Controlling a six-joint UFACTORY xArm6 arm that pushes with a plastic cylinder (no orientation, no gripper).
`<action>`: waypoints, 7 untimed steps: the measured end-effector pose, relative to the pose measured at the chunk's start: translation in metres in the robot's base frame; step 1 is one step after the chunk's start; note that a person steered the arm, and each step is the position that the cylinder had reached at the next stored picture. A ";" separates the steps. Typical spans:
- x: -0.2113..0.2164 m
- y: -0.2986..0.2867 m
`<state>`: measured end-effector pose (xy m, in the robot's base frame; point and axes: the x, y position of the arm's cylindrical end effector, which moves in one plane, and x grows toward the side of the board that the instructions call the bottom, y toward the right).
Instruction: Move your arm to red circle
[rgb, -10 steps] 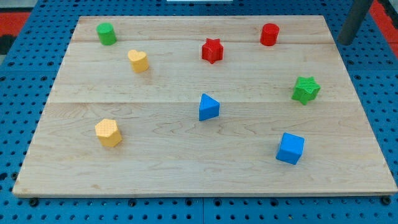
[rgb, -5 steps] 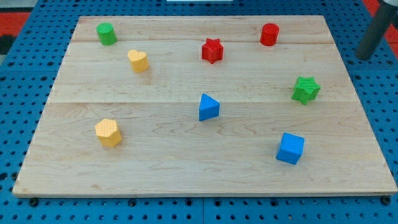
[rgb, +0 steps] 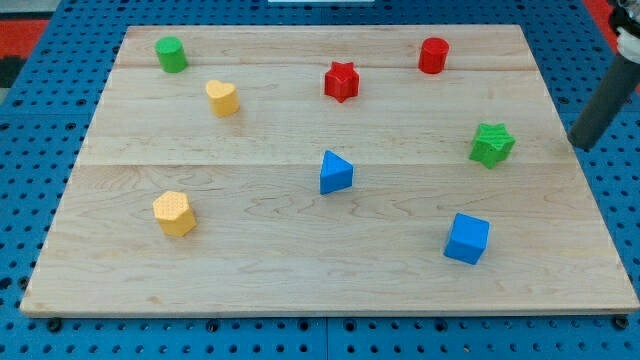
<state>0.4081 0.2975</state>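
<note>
The red circle (rgb: 433, 55), a short red cylinder, stands near the board's top edge, right of centre. My tip (rgb: 580, 146) is at the board's right edge, well below and to the right of the red circle. It is to the right of the green star (rgb: 492, 144) and touches no block.
The wooden board (rgb: 250, 270) also holds a red star (rgb: 341, 81), a green cylinder (rgb: 171, 54), a yellow heart-like block (rgb: 222, 98), a yellow hexagon (rgb: 174, 213), a blue triangle (rgb: 335, 172) and a blue cube (rgb: 467, 238). Blue pegboard surrounds the board.
My tip has moved down the view along the board's right edge, from the top right corner to beside the green star. No block has moved.
</note>
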 end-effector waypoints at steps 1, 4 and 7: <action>-0.043 -0.013; -0.110 -0.048; -0.155 -0.167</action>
